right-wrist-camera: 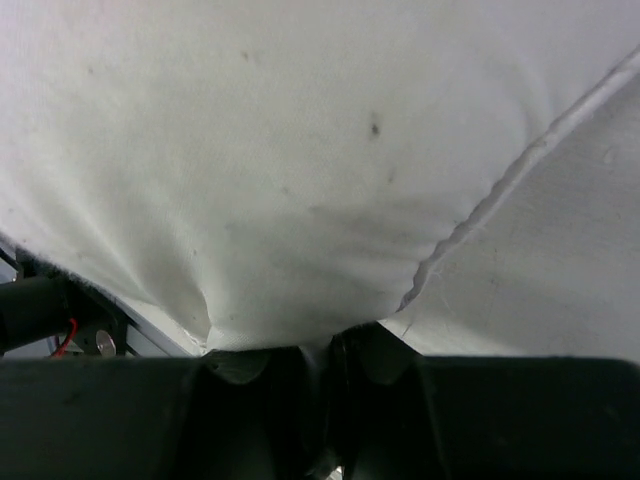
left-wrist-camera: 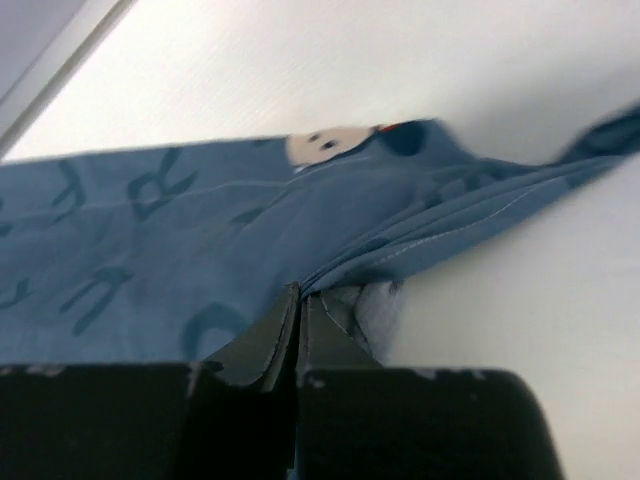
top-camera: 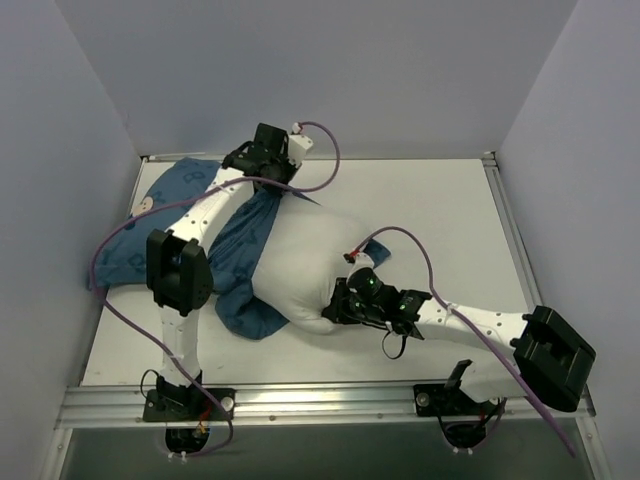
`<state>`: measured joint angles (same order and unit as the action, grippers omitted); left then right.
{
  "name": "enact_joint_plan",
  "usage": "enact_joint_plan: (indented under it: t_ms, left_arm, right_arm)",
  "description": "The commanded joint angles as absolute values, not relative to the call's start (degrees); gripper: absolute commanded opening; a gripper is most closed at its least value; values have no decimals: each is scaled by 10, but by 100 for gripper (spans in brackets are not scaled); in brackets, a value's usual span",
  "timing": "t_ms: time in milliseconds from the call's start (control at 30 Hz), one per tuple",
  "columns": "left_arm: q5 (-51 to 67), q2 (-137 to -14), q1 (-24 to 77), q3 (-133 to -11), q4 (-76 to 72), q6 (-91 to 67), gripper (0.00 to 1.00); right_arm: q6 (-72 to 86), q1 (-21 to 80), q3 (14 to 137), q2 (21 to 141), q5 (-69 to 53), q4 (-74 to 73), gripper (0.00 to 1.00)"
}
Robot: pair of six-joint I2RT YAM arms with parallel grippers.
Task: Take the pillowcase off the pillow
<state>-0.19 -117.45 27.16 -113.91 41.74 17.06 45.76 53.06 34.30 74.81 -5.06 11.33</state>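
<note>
The white pillow (top-camera: 300, 255) lies mid-table, its left end still inside the blue printed pillowcase (top-camera: 240, 240), which trails to the far left corner. My left gripper (top-camera: 268, 172) is at the far side of the pillow, shut on the pillowcase's hem; in the left wrist view its fingertips (left-wrist-camera: 290, 300) pinch the blue fabric (left-wrist-camera: 180, 230). My right gripper (top-camera: 338, 305) is at the pillow's near right corner, shut on the pillow; in the right wrist view white fabric (right-wrist-camera: 300, 180) bunches between its jaws.
The table (top-camera: 440, 210) is bordered by an aluminium rail (top-camera: 300, 400) at the near edge and grey walls on three sides. Purple cables loop over both arms.
</note>
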Motion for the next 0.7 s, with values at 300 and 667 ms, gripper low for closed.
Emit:
enact_joint_plan:
  t_ms: [300, 667]
  left_arm:
    - [-86, -1166, 114, -1018, 299, 238, 2]
    - [69, -1025, 191, -881, 275, 237, 2]
  right_arm:
    - [454, 548, 308, 723, -91, 26, 0]
    - [378, 489, 474, 652, -81, -70, 100]
